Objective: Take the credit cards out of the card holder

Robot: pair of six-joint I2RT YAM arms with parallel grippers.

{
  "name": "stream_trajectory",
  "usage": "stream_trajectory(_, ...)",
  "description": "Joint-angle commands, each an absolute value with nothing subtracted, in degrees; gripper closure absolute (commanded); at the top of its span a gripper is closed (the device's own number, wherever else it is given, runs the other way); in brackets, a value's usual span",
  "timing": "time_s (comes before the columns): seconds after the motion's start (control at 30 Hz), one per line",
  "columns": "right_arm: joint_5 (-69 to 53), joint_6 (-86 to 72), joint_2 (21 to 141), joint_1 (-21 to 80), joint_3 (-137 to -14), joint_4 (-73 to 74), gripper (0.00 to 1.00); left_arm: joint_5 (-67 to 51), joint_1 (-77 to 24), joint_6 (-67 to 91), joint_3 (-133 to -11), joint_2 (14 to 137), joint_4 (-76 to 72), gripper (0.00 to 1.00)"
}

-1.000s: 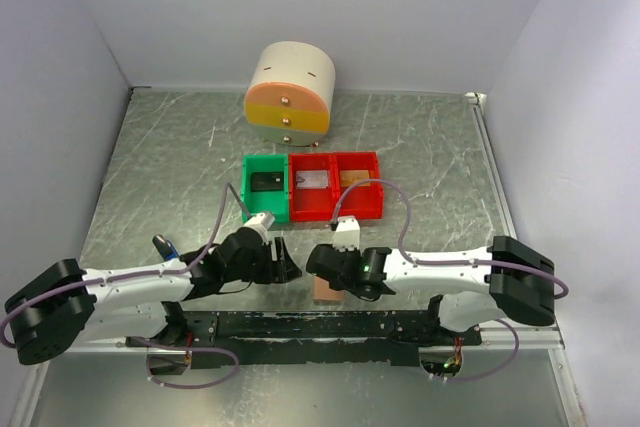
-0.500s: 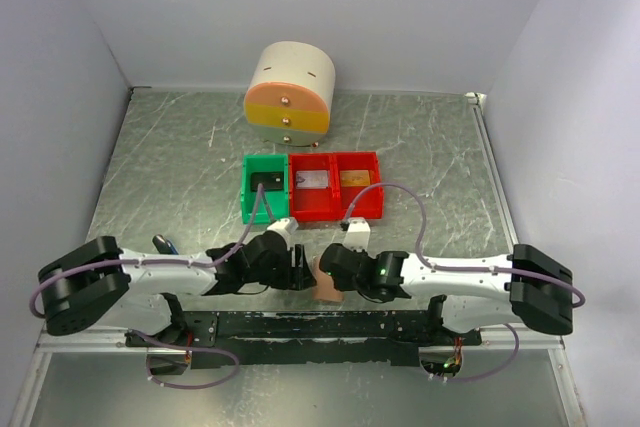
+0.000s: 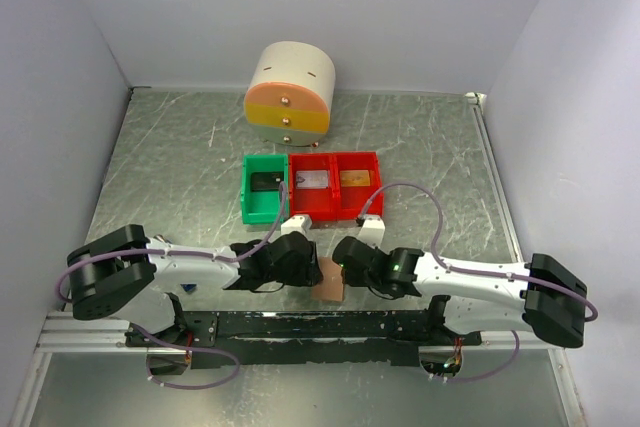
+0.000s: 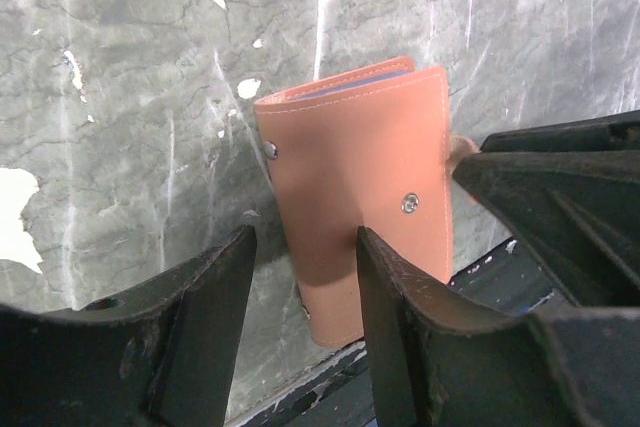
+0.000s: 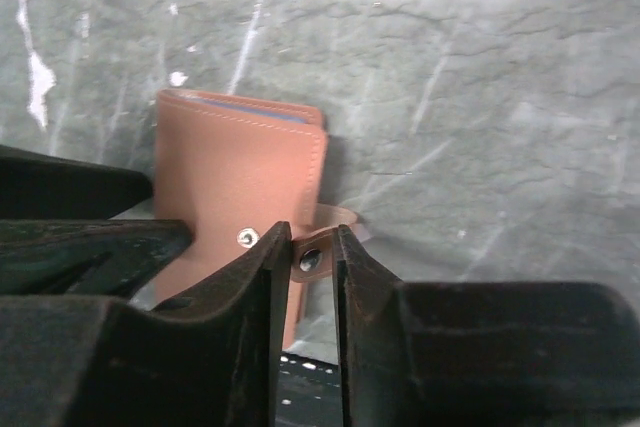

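Note:
The card holder is a closed tan-brown wallet lying by the table's near edge, between both grippers. In the left wrist view the holder has its lower left corner between the open jaws of my left gripper, with a gap on the left side. In the right wrist view my right gripper is slightly open around the holder's snap strap, which sticks out from the holder. Of the credit cards only a thin pale blue edge shows at the holder's top. Seen from above, my left gripper and right gripper meet at the holder.
A green bin and two red bins stand mid-table with small flat items inside. A round cream, orange and yellow drawer unit is behind them. The black base rail runs just below the holder. Walls close in the left, right and back.
My left gripper has moved right up to the holder and its jaws have narrowed. The right gripper has shifted slightly right, still at the strap.

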State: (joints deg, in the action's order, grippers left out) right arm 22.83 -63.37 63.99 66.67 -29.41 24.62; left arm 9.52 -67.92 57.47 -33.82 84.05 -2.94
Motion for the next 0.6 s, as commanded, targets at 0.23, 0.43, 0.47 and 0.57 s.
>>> stream_trajectory(0.23, 24.59, -63.07, 64.91, 65.10, -33.20, 35.01, 0.66, 13.27, -68.11, 55.86, -35.29, 85.61, 2.95, 0.43)
stream_trajectory(0.43, 26.44, -65.36, 66.40, 65.05, -34.85, 39.16, 0.68, 13.68, -68.12, 55.52, -35.77, 85.01, 3.90, 0.43)
stream_trajectory(0.47, 26.57, -65.50, 66.18, 65.12, -34.55, 38.81, 0.69, 13.74, -68.14, 55.43, -35.85, 85.11, 4.00, 0.43)
stream_trajectory(0.57, 25.95, -65.10, 65.30, 65.06, -33.46, 36.61, 0.74, 13.66, -68.12, 55.22, -36.19, 85.41, 4.45, 0.43)
